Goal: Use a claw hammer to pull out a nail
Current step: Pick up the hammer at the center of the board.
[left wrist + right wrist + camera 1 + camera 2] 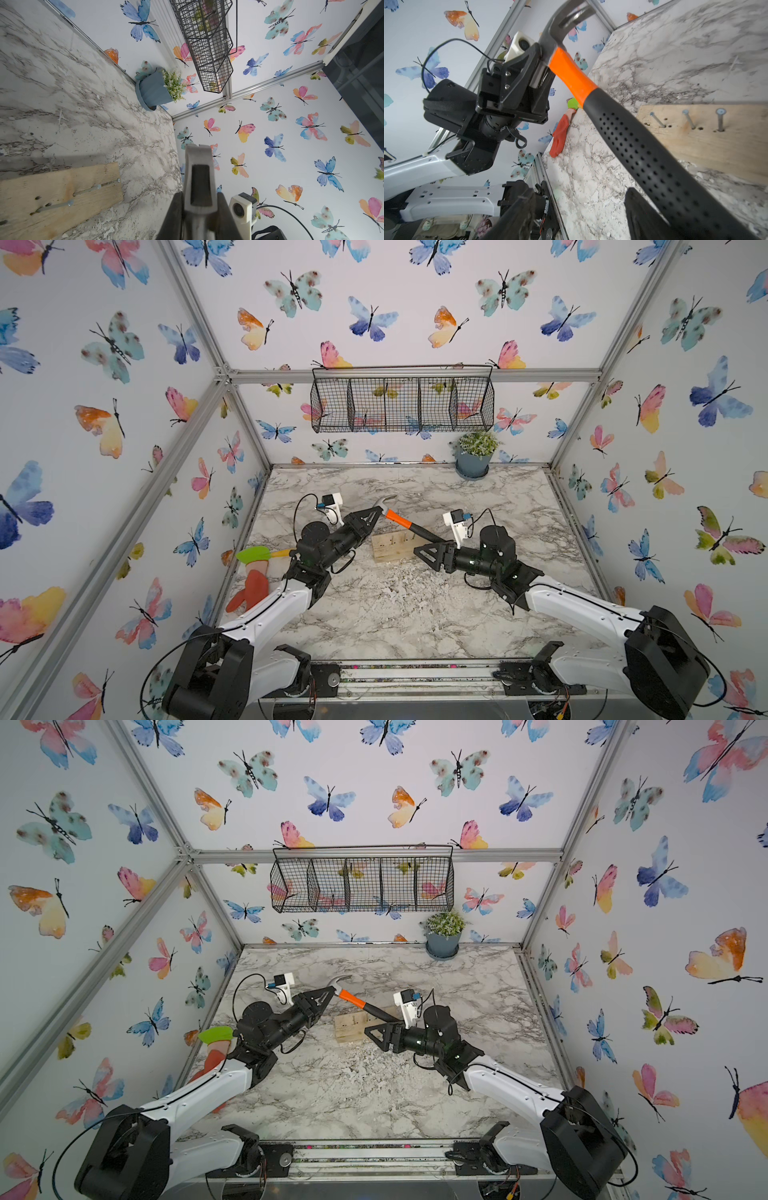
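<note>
Off the near right corner of the wooden board (pixel 390 549): right gripper (pixel 423 556), forearm low and level, jaws spread wide, nothing pinched. Resting against one finger (pixel 639 214), then slanting up over the board, above its nails (pixel 689 120): claw hammer (pixel 400 520). Beyond the far left corner: left gripper (pixel 377 514), wrist angled upward, clamped on the steel head.

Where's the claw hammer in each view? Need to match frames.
Top view: centre, claw hammer slanting above the wood board.
Top view: same pose, just left of centre.
Left wrist: head end-on, close up, in the left gripper.
Right wrist: full length, close up, crossing before the board.
Shared landmark: the nailed wood board, in all four.
</note>
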Robot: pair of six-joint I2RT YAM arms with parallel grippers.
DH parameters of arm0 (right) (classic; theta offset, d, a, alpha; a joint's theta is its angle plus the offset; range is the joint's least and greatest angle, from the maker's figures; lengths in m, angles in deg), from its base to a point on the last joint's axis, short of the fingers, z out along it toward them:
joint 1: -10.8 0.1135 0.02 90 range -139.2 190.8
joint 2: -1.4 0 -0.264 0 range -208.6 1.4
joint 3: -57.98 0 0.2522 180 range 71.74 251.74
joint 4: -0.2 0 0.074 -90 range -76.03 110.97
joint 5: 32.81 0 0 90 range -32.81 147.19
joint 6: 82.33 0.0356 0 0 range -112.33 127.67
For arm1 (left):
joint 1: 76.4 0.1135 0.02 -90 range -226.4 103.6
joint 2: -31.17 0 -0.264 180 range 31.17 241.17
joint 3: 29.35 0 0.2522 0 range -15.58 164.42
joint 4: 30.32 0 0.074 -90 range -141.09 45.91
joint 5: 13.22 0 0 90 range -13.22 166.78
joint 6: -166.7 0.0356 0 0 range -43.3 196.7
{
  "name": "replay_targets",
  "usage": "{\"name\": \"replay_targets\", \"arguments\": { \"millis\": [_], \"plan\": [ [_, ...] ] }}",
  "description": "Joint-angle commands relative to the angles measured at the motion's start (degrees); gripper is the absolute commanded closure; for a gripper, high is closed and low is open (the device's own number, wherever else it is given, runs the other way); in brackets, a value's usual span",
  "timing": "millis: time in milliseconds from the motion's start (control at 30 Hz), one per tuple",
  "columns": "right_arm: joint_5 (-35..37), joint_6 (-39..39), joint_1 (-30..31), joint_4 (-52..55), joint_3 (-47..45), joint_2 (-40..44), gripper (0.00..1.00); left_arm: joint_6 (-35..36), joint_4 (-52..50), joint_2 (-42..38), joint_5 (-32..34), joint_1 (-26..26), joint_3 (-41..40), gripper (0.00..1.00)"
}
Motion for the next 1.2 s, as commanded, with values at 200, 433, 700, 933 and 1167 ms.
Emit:
{"name": "replay_targets", "arguments": {
  "millis": [200,433,700,933,1167],
  "plan": [
    [8.46,3.94,0.1,-16.02,-3.26,-0.34,0.26,-5.43,13.07,-4.73,-0.74,-0.35,-1.6,1.0],
    [9.16,9.0,0.09,-32.23,-7.72,-3.67,0.27,-7.65,20.15,-3.58,-0.69,-0.99,-2.9,1.0],
    [11.75,9.95,0.09,-40.9,-7.01,-6.51,0.26,-8.25,24.66,-1.56,0.8,-4.38,-3.05,1.0],
    [10.39,12.19,0.09,-42.66,-4.42,-9.77,0.27,-10.66,32.02,0.46,4.11,-5.21,-3.85,1.0],
    [13.36,15.77,0.18,-48.53,-7.54,-9.68,0.28,-10.39,32.43,1.39,5.91,-5.2,-1.24,1.0]
  ]
}}
